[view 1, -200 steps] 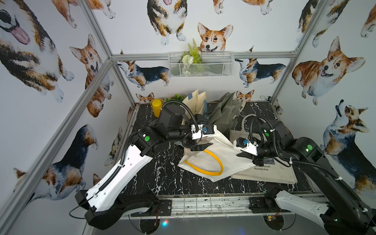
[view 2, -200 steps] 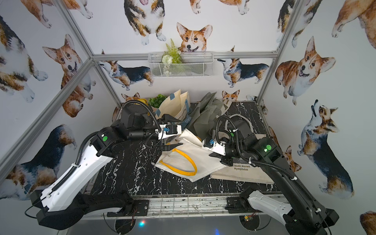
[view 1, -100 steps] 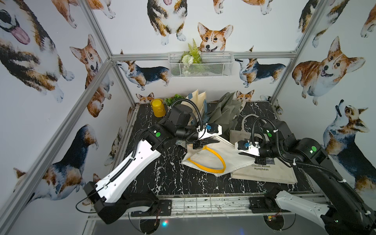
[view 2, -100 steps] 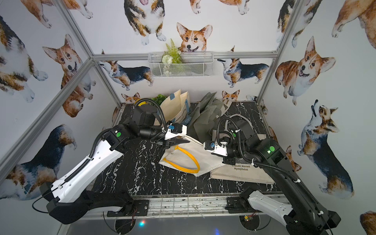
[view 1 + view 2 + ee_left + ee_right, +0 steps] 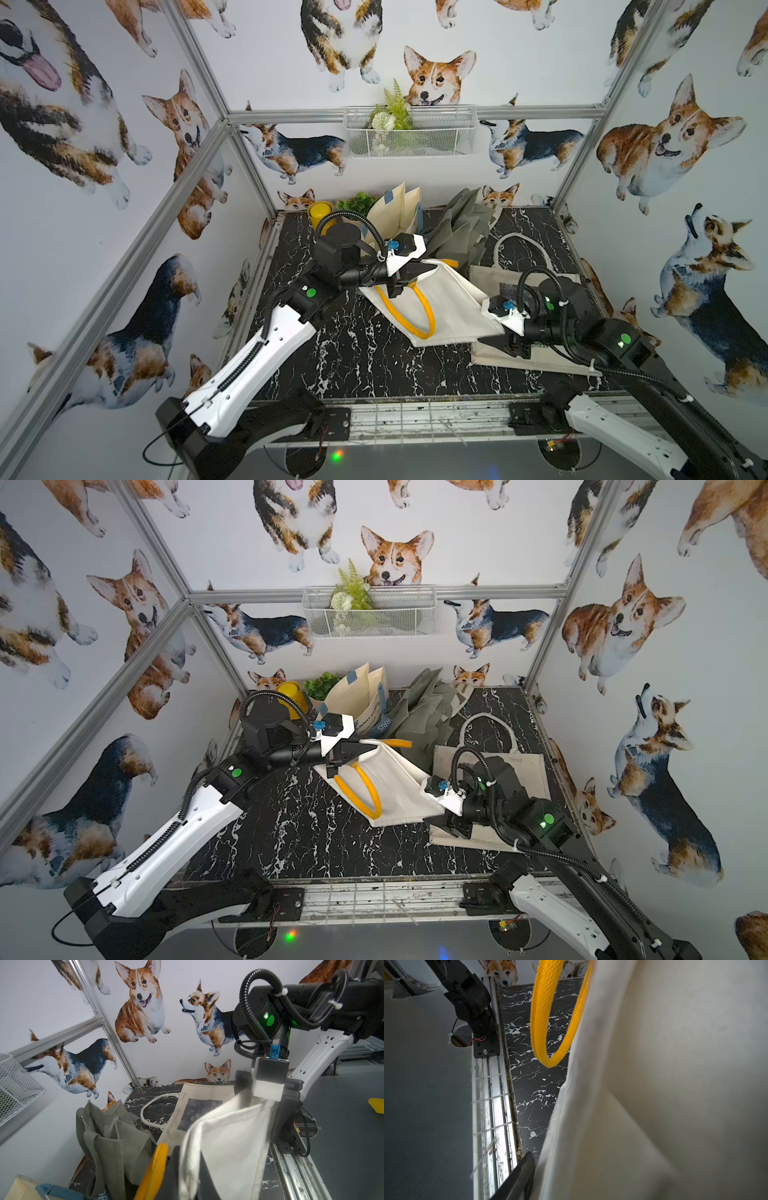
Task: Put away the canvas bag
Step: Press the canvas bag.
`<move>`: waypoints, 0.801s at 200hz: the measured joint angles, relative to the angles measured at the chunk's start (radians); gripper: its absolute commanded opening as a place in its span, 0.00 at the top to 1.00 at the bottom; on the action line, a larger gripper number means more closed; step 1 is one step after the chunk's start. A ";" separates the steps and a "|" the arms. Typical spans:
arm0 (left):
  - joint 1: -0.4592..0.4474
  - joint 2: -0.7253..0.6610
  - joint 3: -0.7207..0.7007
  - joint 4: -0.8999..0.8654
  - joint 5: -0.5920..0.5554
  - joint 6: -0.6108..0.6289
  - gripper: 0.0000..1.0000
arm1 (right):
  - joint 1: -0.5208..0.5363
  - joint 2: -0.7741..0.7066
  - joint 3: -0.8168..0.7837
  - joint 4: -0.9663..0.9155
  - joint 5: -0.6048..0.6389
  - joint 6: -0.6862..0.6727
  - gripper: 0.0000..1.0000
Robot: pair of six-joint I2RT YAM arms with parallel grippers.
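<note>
The white canvas bag (image 5: pixel 453 307) with yellow handles (image 5: pixel 424 318) hangs slanted over the black marble table (image 5: pixel 353 357) in both top views. My left gripper (image 5: pixel 415 274) is shut on the bag's upper rim; in the left wrist view the white cloth (image 5: pixel 232 1136) is pinched between the two dark fingers (image 5: pixel 172 1172). My right gripper (image 5: pixel 500 344) sits at the bag's lower right corner. In the right wrist view one dark finger (image 5: pixel 519 1176) stands right beside the edge of the cloth (image 5: pixel 675 1064), jaws apart; the other finger is hidden behind the cloth.
A beige tote with a printed picture (image 5: pixel 484 278) lies flat under my right arm. Grey-green bags (image 5: pixel 461 228), a cream bag (image 5: pixel 395 212), a yellow cup (image 5: pixel 319 210) and a plant (image 5: pixel 357 201) stand at the back. A wire basket (image 5: pixel 409 133) hangs on the back wall.
My left gripper closed on the bag's rim. My right gripper, earlier shut on the bag, has spread its jaws.
</note>
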 measured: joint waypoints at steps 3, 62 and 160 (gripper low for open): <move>0.002 -0.001 -0.003 0.007 0.002 -0.005 1.00 | 0.000 -0.012 -0.013 0.021 0.000 0.014 0.50; 0.006 -0.012 -0.032 0.077 0.017 -0.061 0.99 | -0.005 -0.117 -0.100 0.240 0.047 0.123 1.00; -0.107 -0.027 0.212 -0.421 -0.274 0.293 0.26 | -0.031 0.159 0.364 -0.235 0.095 -0.058 1.00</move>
